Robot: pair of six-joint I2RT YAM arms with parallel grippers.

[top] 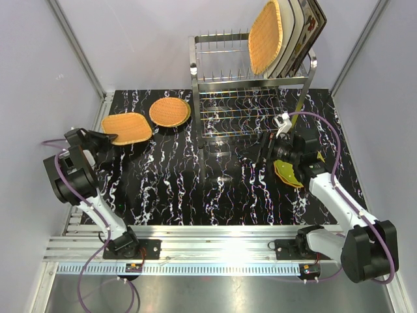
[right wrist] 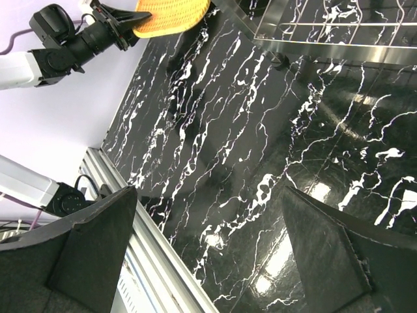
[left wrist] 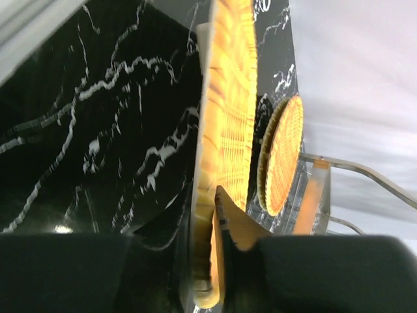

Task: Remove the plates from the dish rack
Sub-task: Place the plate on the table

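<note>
While an orange woven plate [top: 266,36] and cream plates [top: 291,32] lean upright atop the shiny steel dish rack [top: 247,79], a squarish woven plate [top: 127,128] is held tilted just above the black marbled bench [top: 169,189] beside a round woven plate [top: 170,112]. The left tool [top: 112,138] pinches the squarish plate's near rim. The right tool [right wrist: 210,189] gapes wide, holding nothing.

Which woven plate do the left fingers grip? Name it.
The squarish orange woven plate held tilted above the bench at left; the round orange woven plate beside it lies free.
</note>
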